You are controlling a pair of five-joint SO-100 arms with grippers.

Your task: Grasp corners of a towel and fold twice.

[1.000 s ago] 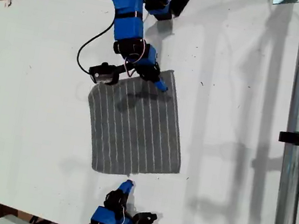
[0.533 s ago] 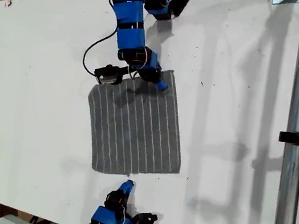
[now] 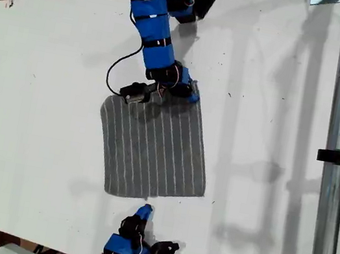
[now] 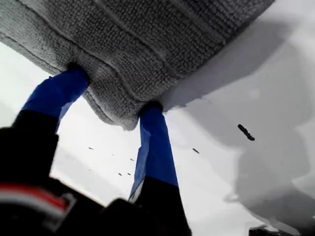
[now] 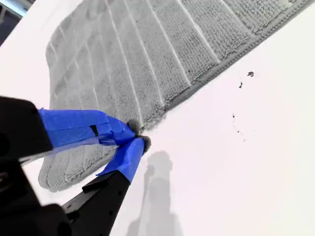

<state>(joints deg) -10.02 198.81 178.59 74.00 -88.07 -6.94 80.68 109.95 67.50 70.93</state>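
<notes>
One towel point(image 3: 151, 150), two hands point(image 3: 185, 94) point(image 3: 144, 212), one table point(image 3: 46, 79).

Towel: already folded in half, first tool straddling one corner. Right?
No. The towel lies flat and unfolded, as the exterior view shows. My first tool does straddle one corner.

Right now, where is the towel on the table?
In the exterior view, the towel lies flat on the white table, about the middle, between the two blue arms; my first end effector is at its upper right corner.
</notes>
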